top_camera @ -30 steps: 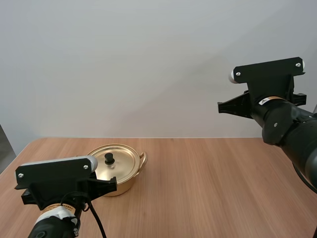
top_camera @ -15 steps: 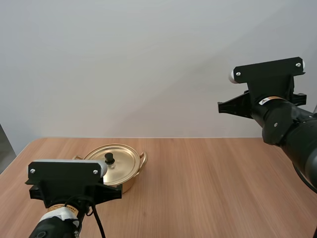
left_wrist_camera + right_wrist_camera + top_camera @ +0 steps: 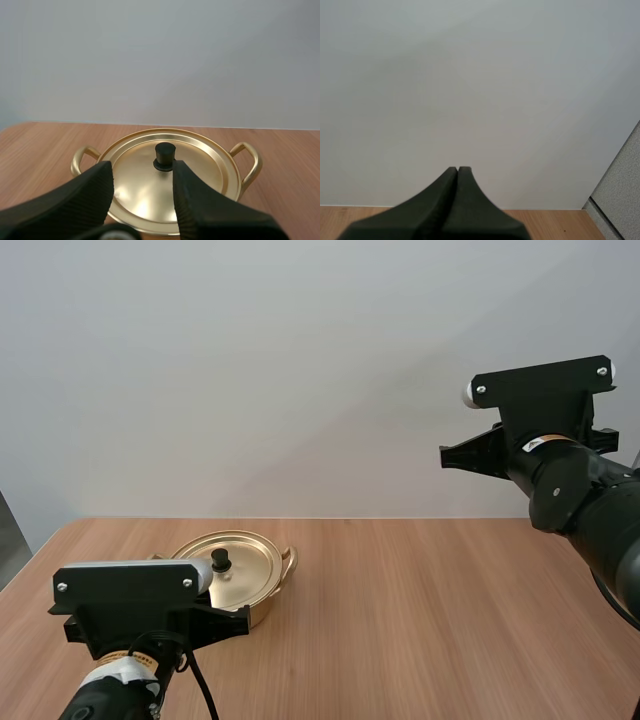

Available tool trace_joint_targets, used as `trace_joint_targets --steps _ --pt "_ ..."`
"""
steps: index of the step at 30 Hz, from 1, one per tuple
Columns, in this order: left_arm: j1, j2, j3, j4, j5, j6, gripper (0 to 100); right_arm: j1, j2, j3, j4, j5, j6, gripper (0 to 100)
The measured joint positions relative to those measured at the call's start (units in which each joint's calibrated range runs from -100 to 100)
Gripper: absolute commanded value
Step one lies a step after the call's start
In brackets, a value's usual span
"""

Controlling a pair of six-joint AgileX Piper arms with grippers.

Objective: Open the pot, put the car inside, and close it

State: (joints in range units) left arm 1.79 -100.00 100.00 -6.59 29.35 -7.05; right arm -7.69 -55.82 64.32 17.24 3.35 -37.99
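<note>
Since the left arm (image 3: 130,615) swung in, the left pincer (image 3: 142,172) hangs open before the round gold metal pot (image 3: 255,570), lidded, at ten o'clock on the wooden surface (image 3: 430,610); black knob (image 3: 165,156) at twelve. The right pincer (image 3: 457,172) stays closed and unmoved; lid grab likely next.

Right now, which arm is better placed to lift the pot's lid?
Probably left. The left fingers stand open just short of the knob of the lid; the right fingers lie shut, raised, far from the pot.
</note>
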Motion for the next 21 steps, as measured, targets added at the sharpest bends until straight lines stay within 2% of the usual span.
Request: trace_joint_targets --steps 12,14,15,17,19,21 --pt "0.0 0.0 0.0 -0.14 0.16 0.0 61 0.0 0.0 0.0 0.0 0.0 0.0 0" --pt "0.0 0.0 0.0 -0.38 -0.03 0.0 59 0.0 0.0 0.0 0.0 0.0 0.0 0" --pt "0.0 0.0 0.0 -0.38 -0.03 -0.12 53 0.0 0.0 0.0 0.0 0.0 0.0 0" --pt "0.0 0.0 0.0 -0.38 -0.03 -0.12 32 0.0 0.0 0.0 0.0 0.0 0.0 0" --pt "0.0 0.0 0.0 -0.38 -0.03 -0.12 0 0.0 0.0 0.0 0.0 0.0 0.0 0" --pt "0.0 0.0 0.0 -0.38 -0.03 -0.12 0 0.0 -0.24 0.0 0.0 0.0 0.0 0"
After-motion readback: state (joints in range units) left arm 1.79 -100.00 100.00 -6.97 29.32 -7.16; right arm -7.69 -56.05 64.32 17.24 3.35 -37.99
